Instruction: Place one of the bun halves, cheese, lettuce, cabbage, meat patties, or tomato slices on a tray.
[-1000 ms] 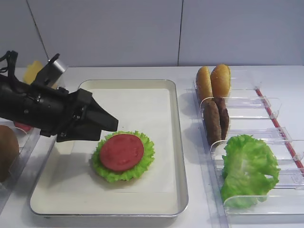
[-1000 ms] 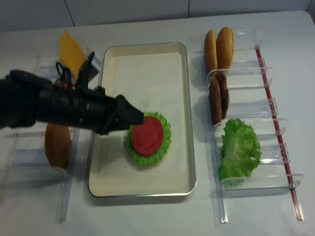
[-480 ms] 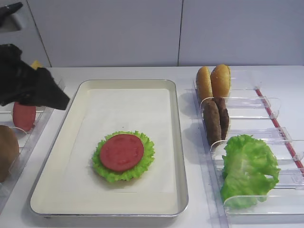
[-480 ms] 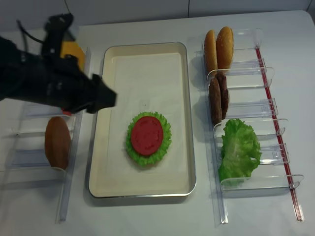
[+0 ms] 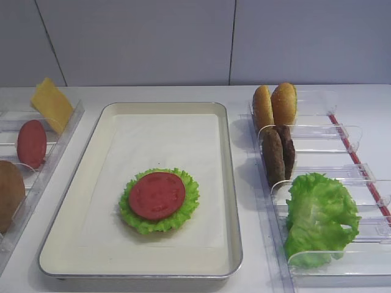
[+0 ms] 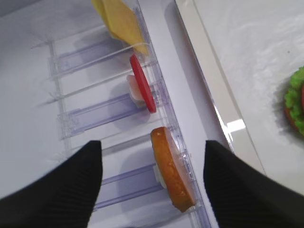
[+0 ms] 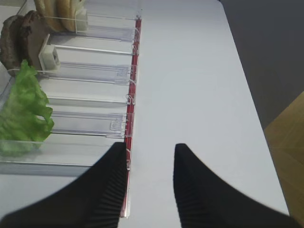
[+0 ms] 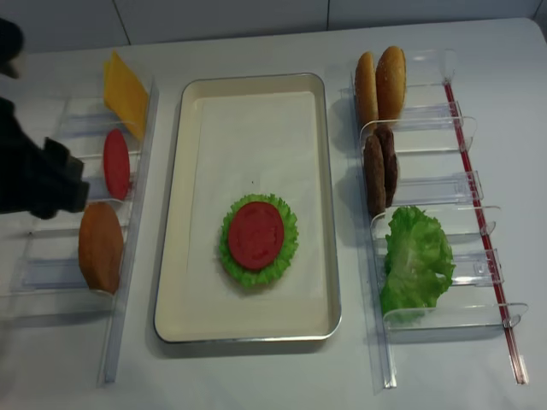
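Observation:
The cream tray (image 5: 235, 201) holds a ruffled green lettuce leaf (image 5: 191, 198) with one red tomato slice (image 5: 156, 195) lying flat on top. The other tomato slice (image 6: 142, 90) stands on edge in the left bins, between the yellow cheese (image 6: 121, 21) and a golden-brown bun half (image 6: 172, 171). My left gripper (image 6: 152, 147) hovers open above that bun half, touching nothing; from overhead its arm (image 8: 34, 179) is at the left edge. My right gripper (image 7: 149, 148) has its fingers apart over bare table, holding nothing. Two bun halves (image 5: 275, 105) and two meat patties (image 5: 278, 152) stand in the right bins.
Clear plastic bins (image 8: 427, 188) line the right side, with a big lettuce leaf (image 5: 321, 217) in the nearest one and a red strip (image 7: 134, 85) along their outer edge. More clear bins (image 8: 51, 273) run down the left. The table's right edge (image 7: 251, 104) drops off.
My left arm has pulled back from beside the tomato slice on the tray, leftward to above the left bins. The tomato slice stays on the lettuce. The right gripper has not moved.

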Available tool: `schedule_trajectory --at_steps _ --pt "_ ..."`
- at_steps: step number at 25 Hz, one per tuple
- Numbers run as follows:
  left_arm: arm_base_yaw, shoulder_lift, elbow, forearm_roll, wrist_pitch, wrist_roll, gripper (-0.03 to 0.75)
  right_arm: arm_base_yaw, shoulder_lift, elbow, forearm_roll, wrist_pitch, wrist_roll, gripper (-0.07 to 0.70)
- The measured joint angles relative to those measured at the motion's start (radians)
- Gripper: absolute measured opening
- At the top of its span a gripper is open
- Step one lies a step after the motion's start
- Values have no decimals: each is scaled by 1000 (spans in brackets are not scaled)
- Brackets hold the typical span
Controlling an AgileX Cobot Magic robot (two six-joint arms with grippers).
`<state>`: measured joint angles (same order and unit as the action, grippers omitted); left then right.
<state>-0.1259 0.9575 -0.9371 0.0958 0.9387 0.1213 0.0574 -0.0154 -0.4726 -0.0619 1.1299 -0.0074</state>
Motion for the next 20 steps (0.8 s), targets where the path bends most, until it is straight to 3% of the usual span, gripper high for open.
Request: schedule_trajectory --at_steps 8,20 --pt "0 -267 12 -19 64 -2 429 0 0 0 0 0 0 275" --pt "0 -582 158 -82 258 -20 429 0 0 0 0 0 0 275"
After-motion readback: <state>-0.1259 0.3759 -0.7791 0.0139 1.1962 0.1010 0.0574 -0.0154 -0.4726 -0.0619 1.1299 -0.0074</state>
